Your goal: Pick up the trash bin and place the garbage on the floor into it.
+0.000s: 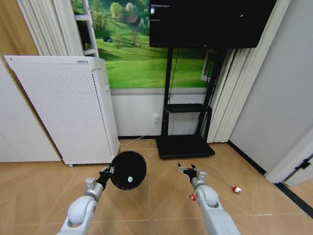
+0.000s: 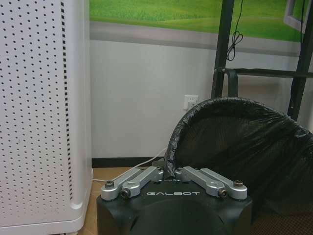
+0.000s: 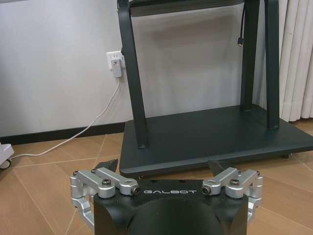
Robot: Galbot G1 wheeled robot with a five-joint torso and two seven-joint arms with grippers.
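The left gripper [image 1: 108, 172] had its fingers [image 2: 146, 175] clenched on the trash bin [image 1: 128, 170] rim, the bin hanging at their 3 o'clock, mouth toward the camera. The right gripper [image 1: 188, 169] hovered spread wide and empty, red-and-white garbage scraps [image 1: 236, 189] on the floor [image 1: 161, 205] at its 4 o'clock.

Inspector: Left side is tight. The white perforated appliance [image 1: 66, 110] stands against the wall, and the trash bin [image 1: 128, 170] (clamped at its rim by the left gripper [image 1: 106, 174]) hangs just beside its front corner.

Clerk: And to the right?

Inspector: Open floor [image 1: 161, 196] between the arms. The right gripper [image 1: 190, 170], jaws spread, has the TV stand base [image 1: 185, 145] ahead of it, near but apart. Two red-and-white scraps [image 1: 236, 189] lie on bare tiles, unobstructed from above.
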